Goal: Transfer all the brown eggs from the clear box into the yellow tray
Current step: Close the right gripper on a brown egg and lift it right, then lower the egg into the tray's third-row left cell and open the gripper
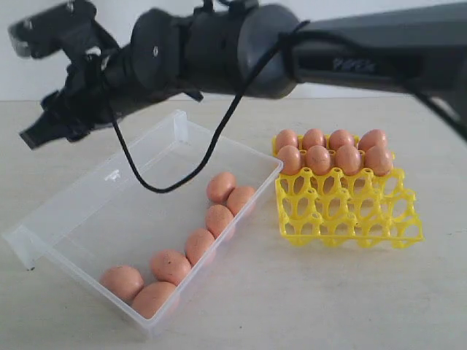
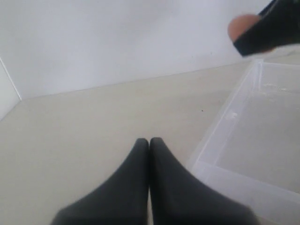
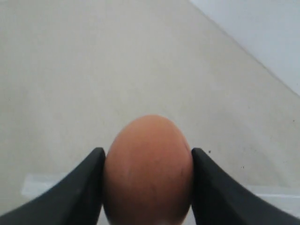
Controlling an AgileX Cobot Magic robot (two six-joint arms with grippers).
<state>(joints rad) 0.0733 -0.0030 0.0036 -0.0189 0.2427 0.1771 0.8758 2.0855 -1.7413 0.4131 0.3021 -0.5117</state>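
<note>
Brown shell, probably brittle and slick: we are clamping one egg (image 3: 147,168) across its middle in the right gripper (image 3: 147,153), the left gripper (image 2: 149,143) is holding its jaws together, seven eggs (image 1: 198,244) are lying in the clear box (image 1: 95,211), and eight are sitting beyond in the yellow tray (image 1: 350,219).

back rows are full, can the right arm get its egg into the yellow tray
Probably yes: the right claw holds a brown egg, and the near cups of the yellow tray stand empty with nothing above them. The eight eggs fill only its far rows. It must cross the clear box.
</note>
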